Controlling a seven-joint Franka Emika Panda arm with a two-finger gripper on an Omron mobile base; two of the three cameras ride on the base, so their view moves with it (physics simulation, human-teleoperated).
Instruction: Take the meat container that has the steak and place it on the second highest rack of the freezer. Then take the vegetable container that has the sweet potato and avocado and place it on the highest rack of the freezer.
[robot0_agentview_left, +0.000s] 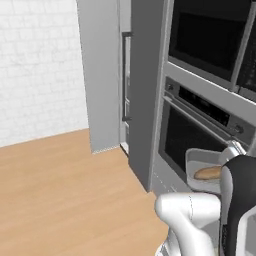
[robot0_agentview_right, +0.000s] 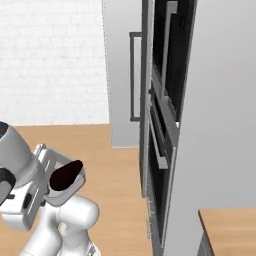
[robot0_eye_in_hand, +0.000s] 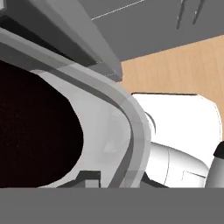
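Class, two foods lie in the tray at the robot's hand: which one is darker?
The avocado: a brown-black lump, whereas the sweet potato in the same vegetable container is orange-tan.

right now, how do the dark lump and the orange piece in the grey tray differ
Colour: the rounded brown-black avocado is almost black, while the orange-tan sweet potato is pale and warm.
Shape: the avocado is a bulky rounded lump; the sweet potato shows as a low, elongated piece, partly hidden by the arm.
Shared: both lie in the shallow light-grey rectangular tray.
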